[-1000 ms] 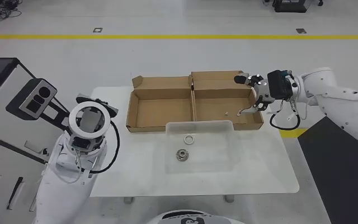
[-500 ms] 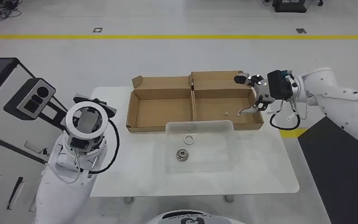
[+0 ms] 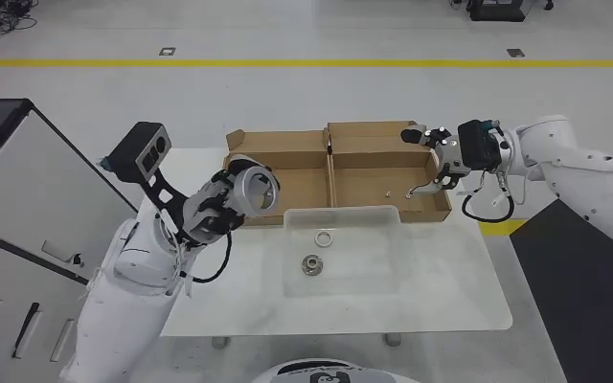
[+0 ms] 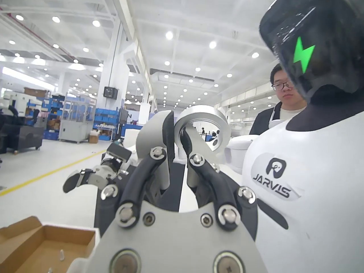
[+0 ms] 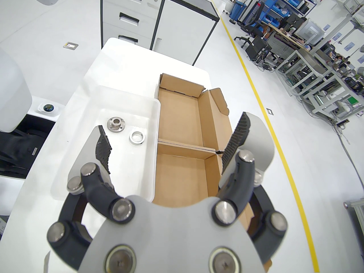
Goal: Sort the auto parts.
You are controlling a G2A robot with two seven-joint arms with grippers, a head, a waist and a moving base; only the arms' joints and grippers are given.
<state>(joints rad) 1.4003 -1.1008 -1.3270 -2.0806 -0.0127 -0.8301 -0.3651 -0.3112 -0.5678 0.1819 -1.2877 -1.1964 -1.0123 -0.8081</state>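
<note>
Nearest to us on the white desk [image 3: 441, 287] sits a clear plastic tray [image 3: 340, 216]. Two metal parts lie in it, close together but apart. One is a flanged hub [image 3: 311, 263] toward the near side. The other is a small ring [image 3: 325, 237] just beyond it, closer to the tray's far wall. The right wrist view shows both again, the flanged hub [image 5: 116, 123] and the small ring [image 5: 137, 137], lying flat on the tray [image 5: 122, 92] floor.

Behind the tray, touching its far wall, we see an open cardboard box [image 3: 278, 139] with a divider splitting it into a left and a right compartment. A tiny pale part [image 3: 387, 194] lies on the floor of the right compartment, and it also shows in the left wrist view [image 4: 61, 254].

The left tool [image 3: 251, 189] is raised above the left compartment, over its near left part. It is clamped on a large metal ring [image 3: 257, 187]. In its own wrist view the left tool [image 4: 177, 132] pinches the wall of the large metal ring [image 4: 199, 112], one finger outside and one inside, with the ring standing on edge.

Farthest out, the right tool [image 3: 419, 163] hangs at the right end of the box, over its end wall. In its wrist view the right tool [image 5: 173, 132] has its fingers spread wide apart with nothing between them.
</note>
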